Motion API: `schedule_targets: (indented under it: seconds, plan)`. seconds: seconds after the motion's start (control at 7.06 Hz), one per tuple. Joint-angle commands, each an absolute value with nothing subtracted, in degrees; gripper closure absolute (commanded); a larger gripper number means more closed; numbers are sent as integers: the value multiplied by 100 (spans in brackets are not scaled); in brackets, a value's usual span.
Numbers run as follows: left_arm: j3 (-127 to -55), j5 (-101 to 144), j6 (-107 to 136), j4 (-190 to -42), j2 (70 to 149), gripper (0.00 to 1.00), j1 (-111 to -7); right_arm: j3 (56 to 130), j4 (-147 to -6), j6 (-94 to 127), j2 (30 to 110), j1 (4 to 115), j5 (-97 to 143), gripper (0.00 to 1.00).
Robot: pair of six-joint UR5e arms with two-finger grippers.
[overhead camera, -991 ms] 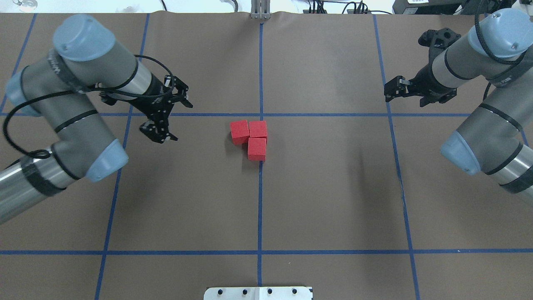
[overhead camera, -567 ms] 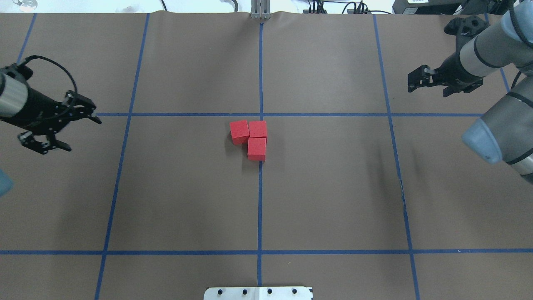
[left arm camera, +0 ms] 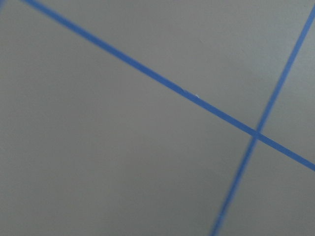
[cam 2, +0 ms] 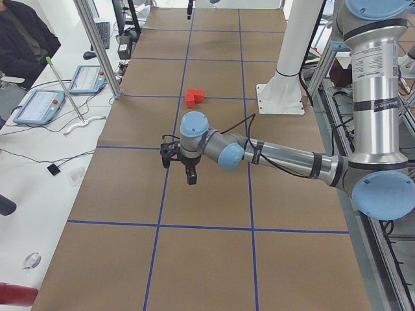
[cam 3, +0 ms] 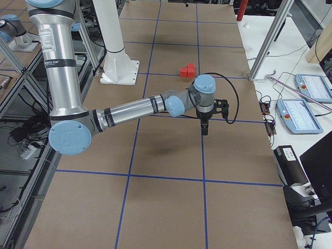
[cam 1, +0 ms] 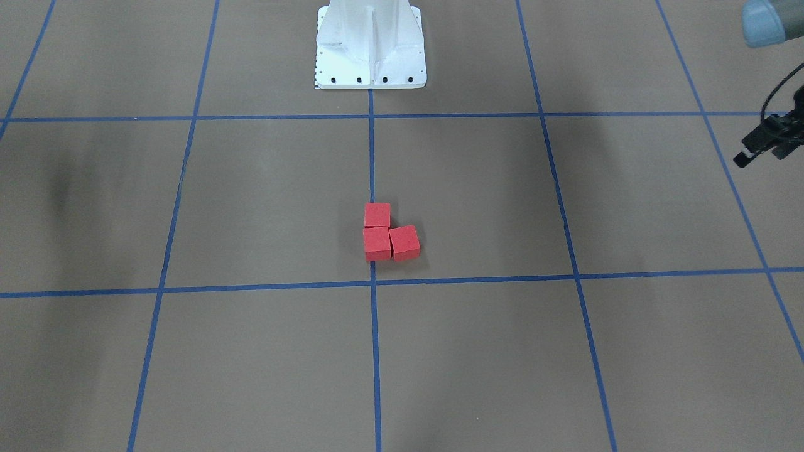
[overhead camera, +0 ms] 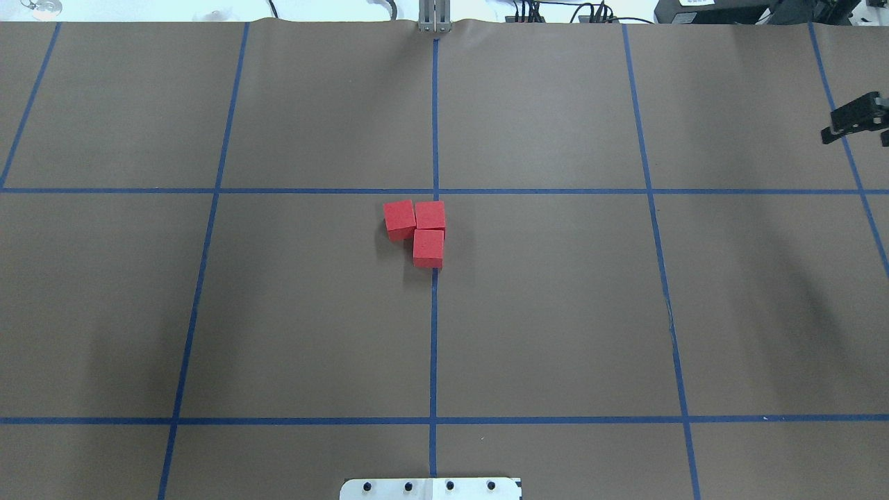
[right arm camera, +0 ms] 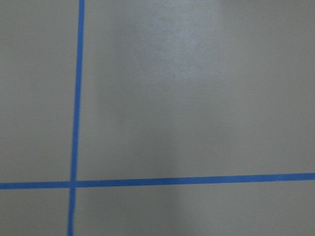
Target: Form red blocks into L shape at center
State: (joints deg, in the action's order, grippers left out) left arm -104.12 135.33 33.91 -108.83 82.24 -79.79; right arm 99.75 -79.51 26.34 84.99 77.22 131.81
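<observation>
Red blocks (overhead camera: 427, 221) sit packed together on the brown floor (overhead camera: 312, 312) at the center (overhead camera: 433, 333). They lie on the middle lengthwise line of the blue tape grid (overhead camera: 555, 191), just on the robot's side of a crossing line. Two of the cubes form a touching row on the far side from the white robot base (cam 1: 370, 44). The one on the robot's left is turned slightly out of square. The third cube touches the near face of the cube on the robot's right, so the three make an L. The left gripper (cam 1: 763, 144) hangs at the edge of the front-facing view, well apart from the cubes. Its arm stretches high above the floor in the left side view. It is cropped and small, so I cannot tell whether its fingers are spread or pressed together. The right gripper (overhead camera: 858, 119) shows only partly at the overhead view's right edge, equally far from the cubes, and I cannot tell how its fingers stand either. Both wrist views show only brown floor with tape lines crossing.
</observation>
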Motion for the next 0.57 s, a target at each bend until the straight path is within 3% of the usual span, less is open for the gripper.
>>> schedule_targets:
  seconds: [0.0,0.42]
  plan:
    - [-9365,13667,809,-10898,8296,0,-8962,9653,-8129,1043,8885,8426,13306,0]
    - [-9263,14028,729,-10881,8305,0,-8982,9606,-8130,852,8983,8543,13570,0]
